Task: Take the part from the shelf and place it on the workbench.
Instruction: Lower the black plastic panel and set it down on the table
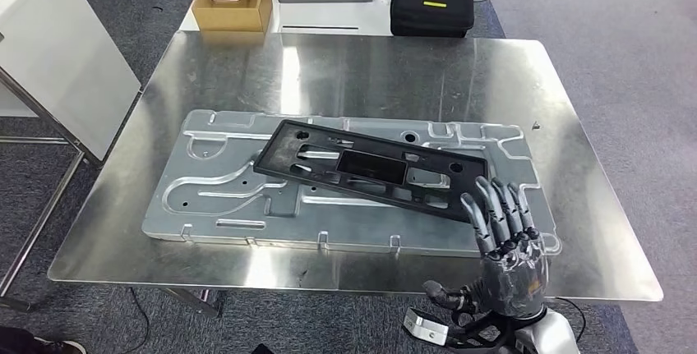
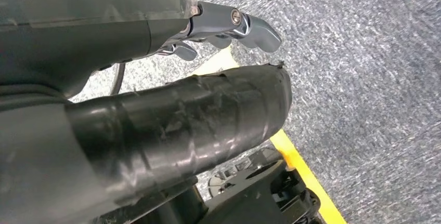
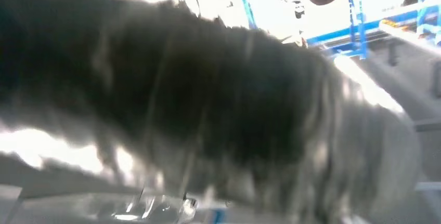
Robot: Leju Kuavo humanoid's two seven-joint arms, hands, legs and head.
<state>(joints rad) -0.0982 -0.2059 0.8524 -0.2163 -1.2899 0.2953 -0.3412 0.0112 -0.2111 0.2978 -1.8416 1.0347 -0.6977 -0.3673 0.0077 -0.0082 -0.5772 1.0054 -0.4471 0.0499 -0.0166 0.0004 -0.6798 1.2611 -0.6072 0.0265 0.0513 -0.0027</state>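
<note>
The black frame point(image 1: 374, 171), the part in question, already lies on the workbench point(image 1: 592, 231), resting on a large grey metal plate point(image 1: 222, 198) near the middle of the head view. Its long axis runs from the upper left down toward the lower right, and its lower-right end sits just beside the fingertips of the right hand point(image 1: 503, 239).

That hand rises from the lower right of the frame with its fingers straight and slightly spread, holding nothing; the fingertips look to be at the frame's end, though touch cannot be settled (the right wrist view is a blur). The frame lies up and to the left of it.

The left hand point(image 2: 229, 26) hangs over carpet floor point(image 2: 364, 52); its fingers seem loosely curled, but whether it is closed I cannot tell.

By my reading the placing is done.
</note>
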